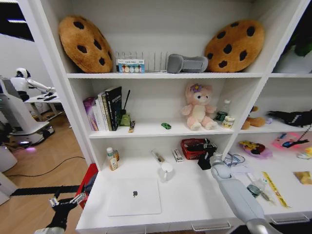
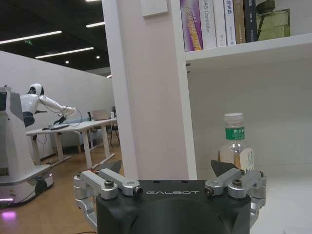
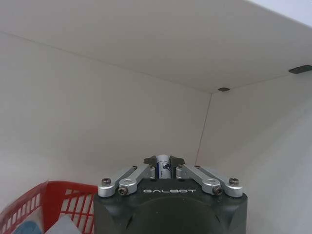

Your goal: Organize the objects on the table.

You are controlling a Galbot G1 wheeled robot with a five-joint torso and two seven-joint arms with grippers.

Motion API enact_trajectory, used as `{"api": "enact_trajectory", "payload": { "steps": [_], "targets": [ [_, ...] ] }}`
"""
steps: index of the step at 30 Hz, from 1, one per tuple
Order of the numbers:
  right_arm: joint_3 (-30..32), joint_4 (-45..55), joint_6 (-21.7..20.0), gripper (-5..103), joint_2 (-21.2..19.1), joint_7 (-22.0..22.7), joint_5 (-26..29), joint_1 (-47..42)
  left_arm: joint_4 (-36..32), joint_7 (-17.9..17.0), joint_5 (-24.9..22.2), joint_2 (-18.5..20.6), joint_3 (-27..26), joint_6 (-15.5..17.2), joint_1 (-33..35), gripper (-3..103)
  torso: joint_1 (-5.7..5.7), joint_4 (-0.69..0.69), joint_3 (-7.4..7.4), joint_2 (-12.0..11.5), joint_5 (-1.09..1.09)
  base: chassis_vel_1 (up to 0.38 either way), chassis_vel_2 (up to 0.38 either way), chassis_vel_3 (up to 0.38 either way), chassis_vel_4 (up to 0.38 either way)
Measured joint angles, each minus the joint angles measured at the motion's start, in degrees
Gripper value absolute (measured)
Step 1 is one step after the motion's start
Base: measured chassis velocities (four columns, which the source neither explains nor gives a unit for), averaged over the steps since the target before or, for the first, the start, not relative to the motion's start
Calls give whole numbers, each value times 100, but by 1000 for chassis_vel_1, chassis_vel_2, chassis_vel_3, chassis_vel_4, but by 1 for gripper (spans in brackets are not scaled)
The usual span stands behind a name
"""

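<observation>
1. The right gripper [image 3: 164, 166] is reaching deep into the desk alcove, hanging just beside the red mesh basket [image 1: 194, 147] at the back of the long white table [image 1: 195, 204].
2. Its black fingertips [image 3: 150, 160] are pinching in tight on a small white cylinder with blue print [image 3: 163, 165]; what the item is exactly, I cannot tell from here.
3. Judging by the pose, the step in hand is carrying this small item to the basket, so a drop-off looks like the stage we are at.
4. The left gripper [image 2: 168, 178] is waiting low off the table's left end, its jaws spread wide and holding nothing, facing a small clear bottle with a white cap [image 2: 235, 146].
5. The flat silver laptop [image 1: 134, 196] is lying closed near the front edge, and the tiny green toy car [image 1: 166, 126] is sitting on the shelf above.
6. The next move is calling for care: the gripper needs to be squarely over the basket's opening, clear of its rim, before letting go, or the item may roll away.
</observation>
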Motion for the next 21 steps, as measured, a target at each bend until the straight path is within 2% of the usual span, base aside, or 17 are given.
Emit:
{"api": "enact_trajectory", "payload": {
  "steps": [10,11,12,14,15,17,18,21],
  "targets": [
    [106,171,42,12,13,-20,48,-395,0,0,0,0,0,0,0,100,0,-1,0,0,0,0,0,0,0],
    [119,214,38,17,23,-20,45,-437,0,0,0,0,0,0,0,100,0,0,0,0,0,0,0,0,0],
    [119,214,38,17,23,-20,45,-437,0,0,0,0,0,0,0,100,0,0,0,0,0,0,0,0,0],
    [144,337,-6,27,29,-12,45,-518,0,0,0,0,0,0,0,100,0,0,0,0,0,0,0,0,0],
    [144,337,-6,27,29,-12,45,-518,0,0,0,0,0,0,0,100,0,0,0,0,0,0,0,0,0],
    [158,409,-40,38,27,-5,46,-556,0,0,0,0,0,0,0,100,0,-1,0,0,0,0,0,0,0],
    [158,409,-40,38,27,-5,46,-556,0,0,0,0,0,0,0,100,0,-1,0,0,0,0,0,0,0],
    [223,579,-83,55,-4,19,65,-643,0,0,0,0,0,0,0,100,0,0,0,0,0,0,0,0,0]
  ]
}}
